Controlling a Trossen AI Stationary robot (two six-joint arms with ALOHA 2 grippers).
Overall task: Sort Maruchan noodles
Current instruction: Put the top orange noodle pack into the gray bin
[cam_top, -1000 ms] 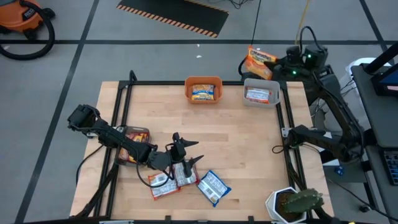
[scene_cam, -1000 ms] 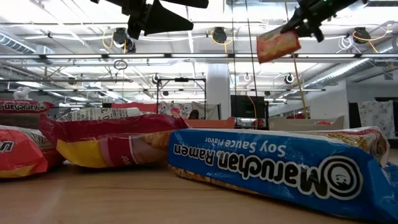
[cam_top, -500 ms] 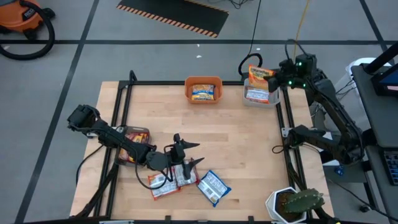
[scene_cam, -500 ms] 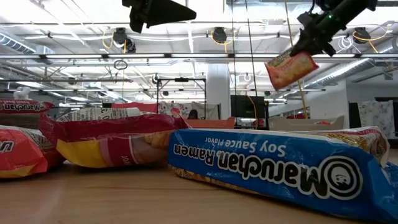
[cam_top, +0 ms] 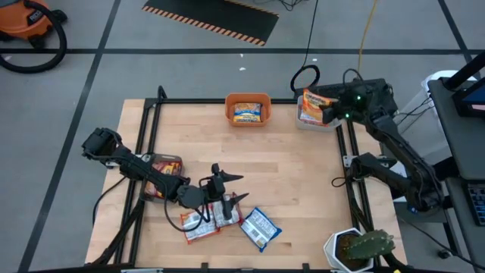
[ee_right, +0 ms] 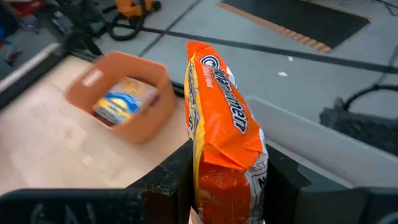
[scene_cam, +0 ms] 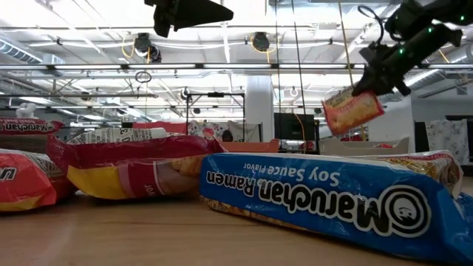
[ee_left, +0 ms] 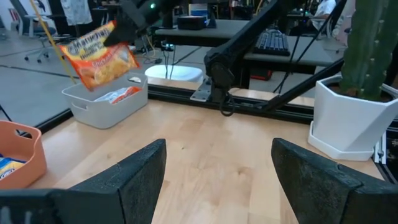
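Observation:
My right gripper (cam_top: 328,108) is shut on an orange Maruchan noodle packet (cam_top: 313,104), which hangs over the grey bin (cam_top: 327,123) at the table's far right. The grey bin holds a silver-red packet (ee_left: 117,94). My left gripper (cam_top: 227,189) stands open and empty above the loose packets near the front edge: two red-silver ones (cam_top: 203,220) and a blue-white one (cam_top: 260,228). A dark red packet (cam_top: 165,164) lies under the left arm. The orange bin (cam_top: 229,114) holds a yellow-blue packet (cam_top: 248,113). My right gripper pinches the orange packet between its two fingers (ee_right: 176,177), across its flat faces at the end nearest the wrist (ee_right: 219,180). The fingers slant down from the table's right side. The packet stands on edge, reaches out beyond the fingertips, tilts downward and hangs clear above the grey bin.
A black frame (cam_top: 350,163) runs round the wooden table. A potted cactus in a white pot (cam_top: 356,249) stands at the near right corner. Bare wood (cam_top: 288,171) lies between the bins and the loose packets.
My right gripper has come down with the orange packet, from high above the table's far right corner to just over the grey bin, tipping a little further downward. The packet stays in its hold, clear of the bin.

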